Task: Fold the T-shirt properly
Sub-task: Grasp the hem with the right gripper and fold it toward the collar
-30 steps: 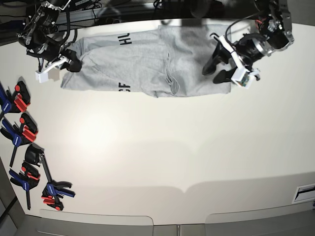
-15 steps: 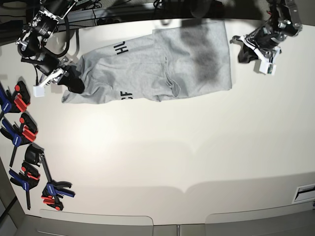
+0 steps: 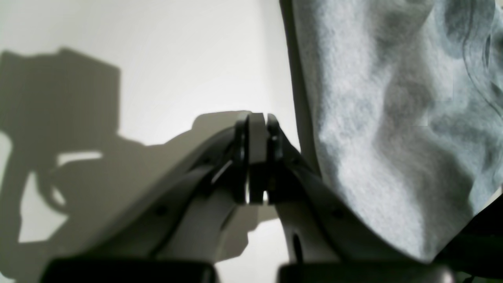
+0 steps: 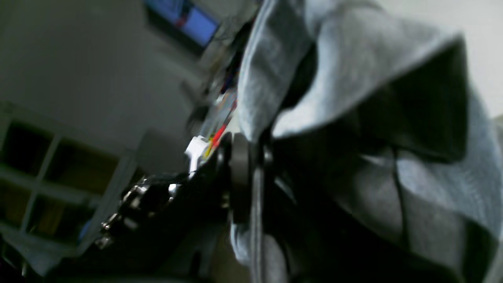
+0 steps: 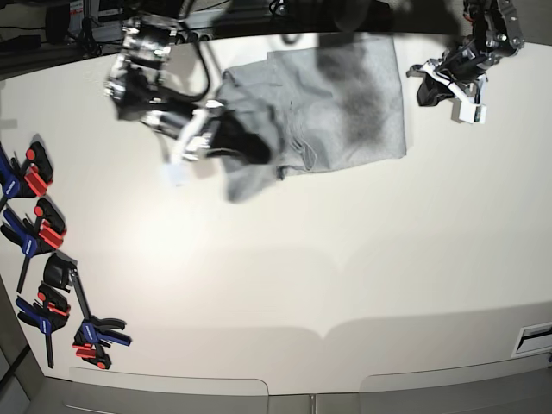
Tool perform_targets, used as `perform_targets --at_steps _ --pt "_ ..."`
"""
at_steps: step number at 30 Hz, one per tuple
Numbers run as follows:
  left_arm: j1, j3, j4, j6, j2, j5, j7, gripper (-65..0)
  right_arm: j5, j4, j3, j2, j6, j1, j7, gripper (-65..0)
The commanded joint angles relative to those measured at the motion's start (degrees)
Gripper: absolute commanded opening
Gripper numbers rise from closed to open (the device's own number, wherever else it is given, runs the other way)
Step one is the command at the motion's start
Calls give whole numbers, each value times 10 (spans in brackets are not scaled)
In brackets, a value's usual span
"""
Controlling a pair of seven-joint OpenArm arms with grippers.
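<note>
While the right gripper (image 5: 246, 145) apparently clamps the T-shirt (image 5: 345, 103), the left gripper (image 3: 257, 157) sits closed, empty.

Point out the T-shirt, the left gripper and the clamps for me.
T-shirt (image 5: 354, 103), base view, flat grey panel near the middle.
Left gripper (image 3: 257, 122), left wrist view, tips of the shut jaws, nothing between them.
Clamps (image 5: 39, 233), base view, red and blue handles at the table's left edge.

Soft fuzzy heathered grey cotton T-shirt (image 5: 345, 103), smooth matt off-white table (image 5: 345, 259), matt black plastic left pincer (image 3: 257, 129)
</note>
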Motion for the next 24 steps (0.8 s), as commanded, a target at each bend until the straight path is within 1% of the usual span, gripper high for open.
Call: perform_targets --at_steps 1,3,8,12,14,17,19,20,22,23,24 --pt "3 -2 5 -2 -5 0 3 -650 5 11 -22 -13 7 8 7 -650" --pt "3 -2 5 -2 -5 2 3 -650 -44 11 -71 -37 7 7 7 -650" --pt "3 -2 5 -2 -5 2 3 -650 -204 11 -177 -81 7 7 87 -650" --pt "3 -2 5 -2 -5 2 4 -650 -321 11 -236 -85 7 8 162 -650" --pt "3 -2 5 -2 -5 2 7 -650 -368 11 -263 -85 7 8 198 -650" --pt "3 -2 5 -2 -5 2 8 -650 -414 11 -298 -85 7 8 209 -650" --pt "3 -2 5 -2 -5 2 7 -650 -424 11 -318 -85 7 8 209 -650" --pt "3 -2 5 -2 -5 1 7 -650 -423 11 -327 -85 7 8 209 -634" --pt "3 -2 5 -2 -5 2 7 -650 -423 11 -344 -85 7 9 214 -520" --pt "3 -2 5 -2 -5 1 7 -650 -423 11 -353 -85 7 9 217 -476" --pt "3 -2 5 -2 -5 2 7 -650 -422 11 -360 -85 7 9 221 -450"
